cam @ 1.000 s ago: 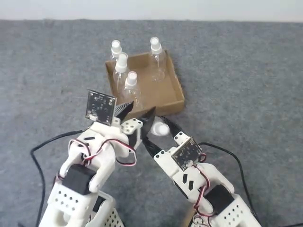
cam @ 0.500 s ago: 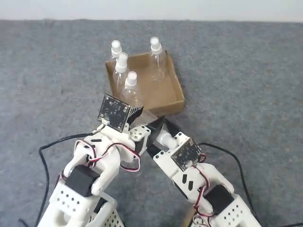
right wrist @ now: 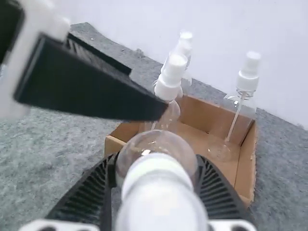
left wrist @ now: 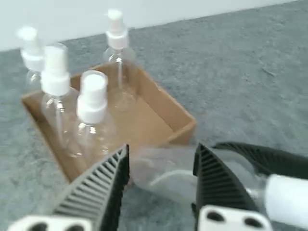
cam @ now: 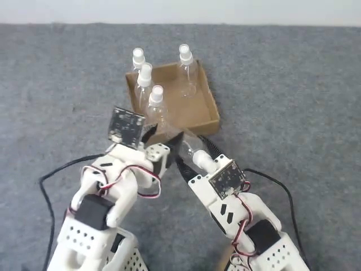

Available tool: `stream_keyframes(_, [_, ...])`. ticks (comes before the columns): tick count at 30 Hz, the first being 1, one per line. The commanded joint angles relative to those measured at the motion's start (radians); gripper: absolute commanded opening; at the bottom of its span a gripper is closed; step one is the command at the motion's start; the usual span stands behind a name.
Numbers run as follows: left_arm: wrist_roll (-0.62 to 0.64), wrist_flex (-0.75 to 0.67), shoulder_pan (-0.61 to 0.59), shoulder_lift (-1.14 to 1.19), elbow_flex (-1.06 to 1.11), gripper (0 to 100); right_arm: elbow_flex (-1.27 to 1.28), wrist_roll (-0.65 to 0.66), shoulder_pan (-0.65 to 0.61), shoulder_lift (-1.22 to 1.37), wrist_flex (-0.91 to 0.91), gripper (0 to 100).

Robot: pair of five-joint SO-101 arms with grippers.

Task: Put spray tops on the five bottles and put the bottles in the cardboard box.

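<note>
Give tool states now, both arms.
Left tool: open, both fingers above the bottle.
Right tool: closed, holding that bottle.

Cardboard box (cam: 212, 107): I'm seeing it sitting on the grey tabletop (cam: 293, 84), just beyond both arms.
Right-side bottle (cam: 186, 70): standing upright at the box's far right corner, wearing a white spray top.
Left-side bottles (cam: 145, 76): three are clustering upright along the box's left wall, each wearing a spray top. I cannot tell whether the farthest is standing inside.
Fifth bottle (cam: 190, 143): lying tilted just in front of the box's near wall, its white top pointing toward the right arm.
Right end effector (cam: 196, 153): clamping the fifth bottle near its top.
Left end effector (cam: 163, 136): hanging at that bottle's other end, with its black fingers standing apart.
</note>
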Motion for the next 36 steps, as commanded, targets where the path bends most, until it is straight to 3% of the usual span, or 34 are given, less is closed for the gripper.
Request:
stream_keyframes(1, [0.051,0.029,-0.074,-0.014,-0.102,21,0.012,0.018,0.033,-0.019,-0.002,6.9])
stream_keyframes(7, [0.052,0.029,-0.152,-0.014,-0.137,21,0.012,0.017,0.076,-0.021,0.047,6.9])
stream_keyframes(17, [0.057,0.120,-0.471,-0.014,-0.162,21,0.003,0.017,0.094,-0.021,0.117,6.9])
stream_keyframes(24, [0.052,0.183,-0.615,-0.014,-0.145,21,0.009,0.017,0.122,-0.021,0.122,6.9])
stream_keyframes(36, [0.057,0.135,-0.647,-0.014,-0.001,21,0.020,0.011,0.122,-0.019,0.124,6.9])
